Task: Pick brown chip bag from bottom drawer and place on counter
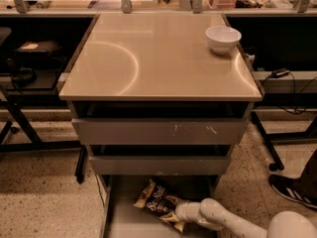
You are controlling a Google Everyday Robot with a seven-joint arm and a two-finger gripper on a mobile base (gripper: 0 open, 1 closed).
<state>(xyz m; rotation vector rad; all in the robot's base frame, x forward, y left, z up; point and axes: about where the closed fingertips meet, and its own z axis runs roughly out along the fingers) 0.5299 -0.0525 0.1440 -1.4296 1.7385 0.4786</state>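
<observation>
Glossy beige worktop (148, 58), smooth and thin-edged, with loads of open room. Grey metal bottom drawer (124, 219) sticks out below, flat floor, low side walls. Gripper (177, 216) reaches in from the right, up against the crinkly brown chip bag (154, 204) on the drawer floor. Jaws: can't tell. Round white bowl (223, 37) sits near the worktop's back right corner.

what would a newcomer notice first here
A white arm reaches into the open bottom drawer, its gripper at the near right end of the chip bag lying on the drawer floor. Above, the glossy counter carries a white bowl at its far right corner.
</observation>
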